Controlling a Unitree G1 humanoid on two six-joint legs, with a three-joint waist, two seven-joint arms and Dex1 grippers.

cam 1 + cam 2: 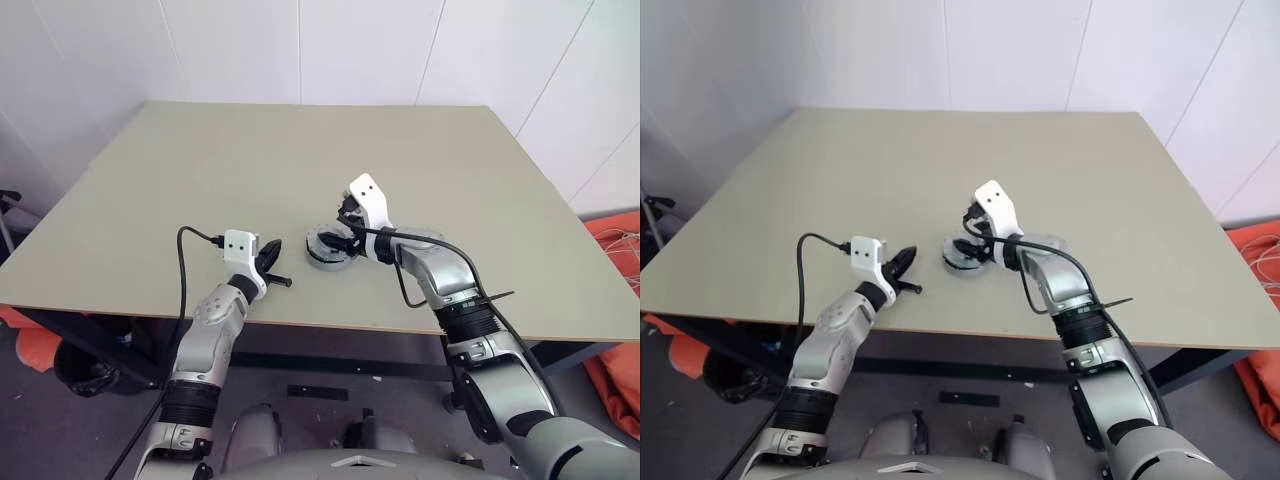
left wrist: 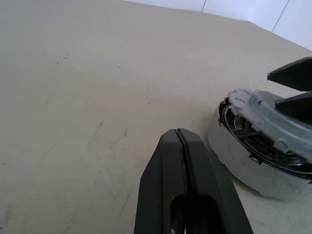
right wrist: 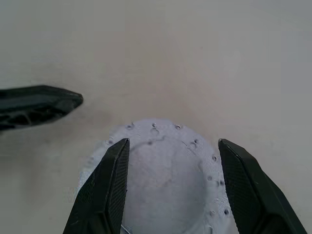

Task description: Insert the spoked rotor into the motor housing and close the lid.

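The motor housing [image 1: 322, 256], a short grey cup, stands on the table [image 1: 200, 180] near its front edge. In the left wrist view a hint of copper winding shows inside the housing [image 2: 243, 165]. The grey lid [image 2: 265, 119] lies slightly tilted across its top. My right gripper [image 1: 343, 232] hovers over the lid [image 3: 165, 175], open, with its fingers [image 3: 114, 180] spread to either side and no clear grip. My left gripper [image 1: 272, 258] rests shut and empty just left of the housing, its fingertips [image 2: 178, 141] pointing towards it. The spoked rotor is hidden.
The table's front edge [image 1: 300, 322] runs close under both grippers. An orange bundle [image 1: 615, 250] lies on the floor off the table's right side. A white wall [image 1: 300, 50] rises behind the table's far edge.
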